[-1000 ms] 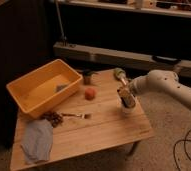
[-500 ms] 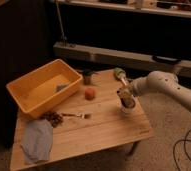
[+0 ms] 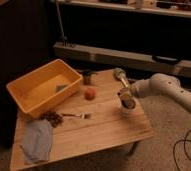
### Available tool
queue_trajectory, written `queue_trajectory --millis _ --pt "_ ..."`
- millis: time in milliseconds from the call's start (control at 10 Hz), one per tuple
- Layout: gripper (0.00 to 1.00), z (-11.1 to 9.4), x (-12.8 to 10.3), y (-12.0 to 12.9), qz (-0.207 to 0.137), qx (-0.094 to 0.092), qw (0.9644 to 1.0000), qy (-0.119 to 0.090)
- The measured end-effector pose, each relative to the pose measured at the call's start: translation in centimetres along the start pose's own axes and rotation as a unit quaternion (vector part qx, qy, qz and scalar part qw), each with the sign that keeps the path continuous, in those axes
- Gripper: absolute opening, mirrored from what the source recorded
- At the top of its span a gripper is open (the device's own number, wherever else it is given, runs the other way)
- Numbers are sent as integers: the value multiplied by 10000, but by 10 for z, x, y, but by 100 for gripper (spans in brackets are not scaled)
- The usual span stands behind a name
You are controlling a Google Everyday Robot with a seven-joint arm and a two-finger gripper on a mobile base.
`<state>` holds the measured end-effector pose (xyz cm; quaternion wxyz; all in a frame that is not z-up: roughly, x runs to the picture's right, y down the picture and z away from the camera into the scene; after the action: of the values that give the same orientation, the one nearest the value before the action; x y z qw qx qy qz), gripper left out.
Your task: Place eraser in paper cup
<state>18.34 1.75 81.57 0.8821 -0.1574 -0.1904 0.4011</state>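
Now the gripper hangs right over the cup, much as a moment ago; the eraser stands in its mouth. Whether the jaws have let go, I cannot tell.

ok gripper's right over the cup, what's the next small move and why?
Probably lift the gripper straight up and clear. It sits right at the mouth of the paper cup near the table's right edge, with the eraser apparently already down in the cup. A vertical retreat seems least likely to tip the cup.
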Motion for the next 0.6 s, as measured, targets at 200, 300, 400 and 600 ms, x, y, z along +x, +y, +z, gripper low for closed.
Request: queue_trajectory --millis 200,300,400,600 --pt "71 -2 3 0 -22 -26 10000 -66" --pt "78 -2 4 0 -40 -86 9999 -127" --pt "80 -1 7 -1 -53 -153 9997 -195" --pt "80 3 2 0 -100 -256 9994 -202"
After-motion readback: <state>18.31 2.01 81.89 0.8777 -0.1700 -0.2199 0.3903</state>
